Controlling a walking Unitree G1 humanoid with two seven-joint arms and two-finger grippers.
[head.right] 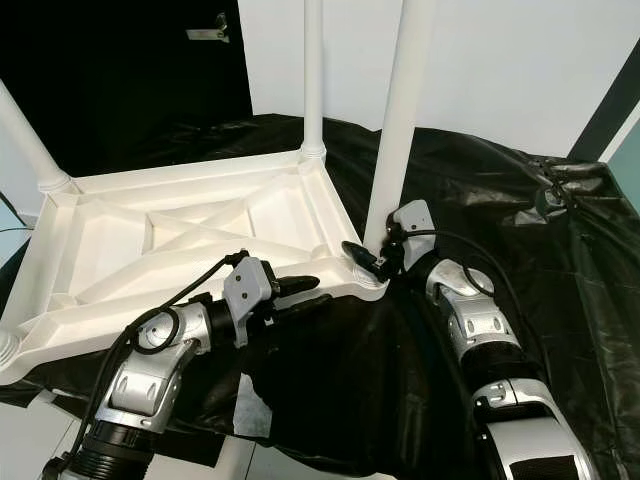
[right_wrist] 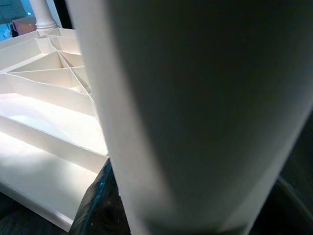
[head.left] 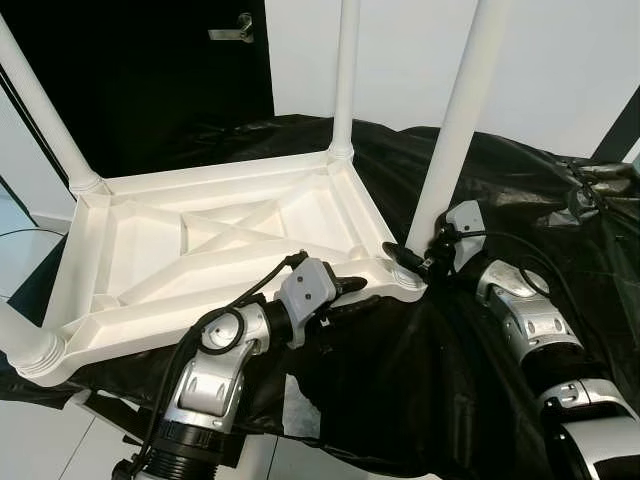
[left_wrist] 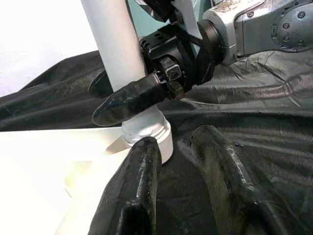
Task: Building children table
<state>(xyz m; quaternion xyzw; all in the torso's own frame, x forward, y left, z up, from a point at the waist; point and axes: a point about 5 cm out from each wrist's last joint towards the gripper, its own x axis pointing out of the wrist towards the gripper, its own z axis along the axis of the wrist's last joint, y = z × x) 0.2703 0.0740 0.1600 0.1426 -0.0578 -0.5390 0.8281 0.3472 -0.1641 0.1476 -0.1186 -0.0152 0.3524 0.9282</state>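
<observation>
where left wrist view shows right gripper (left_wrist: 124, 95) jaws pinching table leg (left_wrist: 115, 54), left gripper (left_wrist: 188, 181) jaws spread beside socket.

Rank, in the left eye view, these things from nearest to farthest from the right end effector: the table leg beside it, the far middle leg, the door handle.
1. Table leg, at the right end effector, near right corner.
2. Far middle leg, back corner.
3. Door handle, top, on the dark door.

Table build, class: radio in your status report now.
Right gripper shut on near-right leg at its socket. Left gripper open, at tabletop near edge. Tabletop upside down on black sheet. Nothing in the way.
</observation>
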